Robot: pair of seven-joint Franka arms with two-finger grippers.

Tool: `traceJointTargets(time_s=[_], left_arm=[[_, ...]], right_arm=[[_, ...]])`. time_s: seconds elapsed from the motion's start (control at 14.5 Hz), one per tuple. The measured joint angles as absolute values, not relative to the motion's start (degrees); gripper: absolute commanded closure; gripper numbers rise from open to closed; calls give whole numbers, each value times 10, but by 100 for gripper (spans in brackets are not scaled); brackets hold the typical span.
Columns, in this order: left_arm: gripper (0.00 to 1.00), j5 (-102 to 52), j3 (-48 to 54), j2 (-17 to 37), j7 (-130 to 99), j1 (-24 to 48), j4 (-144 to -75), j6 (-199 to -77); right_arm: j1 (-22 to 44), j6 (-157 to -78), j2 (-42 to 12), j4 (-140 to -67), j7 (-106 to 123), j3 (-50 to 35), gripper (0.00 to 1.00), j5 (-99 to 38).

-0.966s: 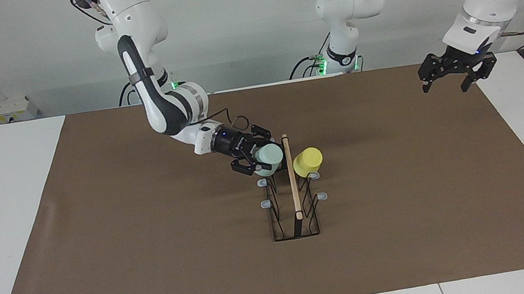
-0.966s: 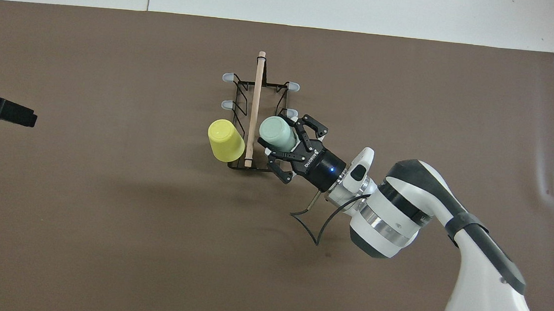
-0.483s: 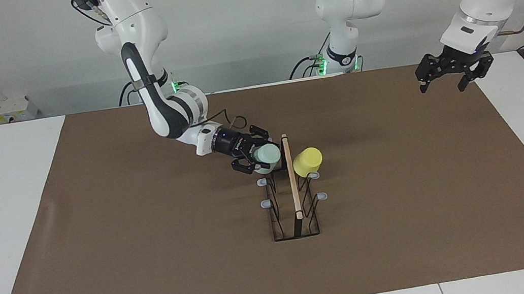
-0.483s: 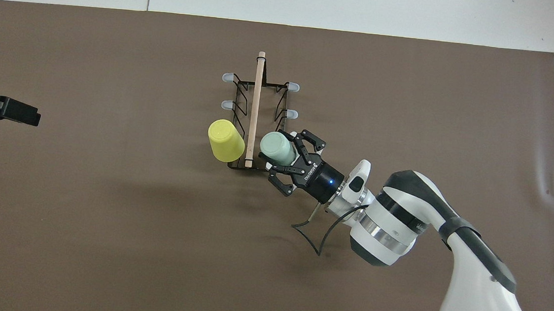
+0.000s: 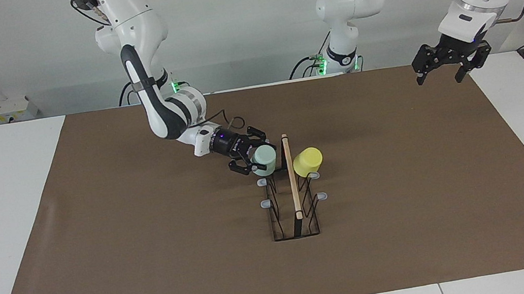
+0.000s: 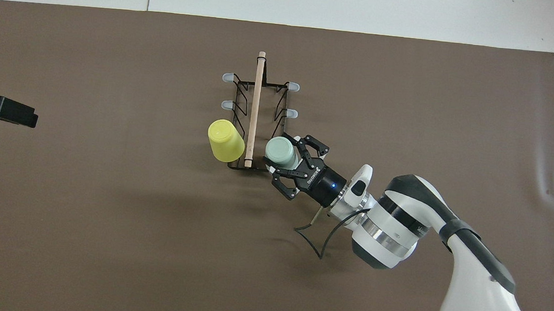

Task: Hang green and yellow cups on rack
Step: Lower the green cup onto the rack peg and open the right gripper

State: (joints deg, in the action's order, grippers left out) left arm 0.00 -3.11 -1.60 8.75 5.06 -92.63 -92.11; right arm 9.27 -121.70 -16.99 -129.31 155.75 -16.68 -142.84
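1. Surface. I see a white worktop (image 5: pixel 0 214) covered almost edge to edge by a flat brown paper mat (image 5: pixel 152 244). A plain white wall (image 5: pixel 235 32) closes the room at the robots' end, and a small white box (image 5: pixel 8 110) sits at its foot.

2. Task items. The black wire rack with a light wooden top rod (image 5: pixel 293 188) stands mid-mat. The bright yellow tapered plastic cup (image 5: pixel 307 162) hangs tilted on the rack's side toward the left arm, at the end nearest the robots. The pale mint green tapered plastic cup (image 5: pixel 264 159) sits beside it, across the rod.

3. Hands. The right hand (image 5: pixel 252 159) surrounds the green cup; I cannot tell whether it pinches or has let go. The left hand (image 5: pixel 445 67) waits spread above the mat's side edge.
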Motion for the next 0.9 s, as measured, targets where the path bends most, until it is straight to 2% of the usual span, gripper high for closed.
traceJointTargets(time_s=[0.28, 0.48, 0.9], left_arm=[[0, -17, -34, -16, 87, 48, -922, -911], [0, -17, -35, -16, 87, 48, -921, -909], [0, -17, -34, -16, 87, 48, -921, -903]], right_arm=[[93, -1220, -170, -1295, 1557, -167, 0, -1428], [94, -1255, -160, -1294, 1551, -167, 0, -1428], [102, -1365, -76, -1289, 1511, -173, 0, -1425]])
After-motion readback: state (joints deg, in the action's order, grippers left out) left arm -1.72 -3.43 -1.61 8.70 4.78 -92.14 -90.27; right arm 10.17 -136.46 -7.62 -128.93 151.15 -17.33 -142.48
